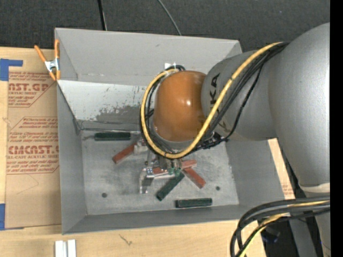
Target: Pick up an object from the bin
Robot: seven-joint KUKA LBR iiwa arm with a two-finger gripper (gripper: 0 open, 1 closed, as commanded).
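Lying along the foot of the back wall at the left of the grey bin (102,98) is a dark green stick (112,136), flat and roughly level. Just right of it and lower, a red-brown stick (124,154) rests tilted on the bare floor. Near the middle of the floor the gripper (147,180) is down low among a small cluster of pieces; whether it is open or closed cannot be told, nor whether it grips anything. Right beside it lies a slanted dark green stick (169,187), its upper end under the wrist, with a pair of red-brown pieces (192,174) just beyond. A dark green bar (193,202) lies apart near the front wall. Above the cluster sits the wrist's orange cover (179,103), ringed by a yellow cable (146,108), and the grey arm (284,90) fills the right.
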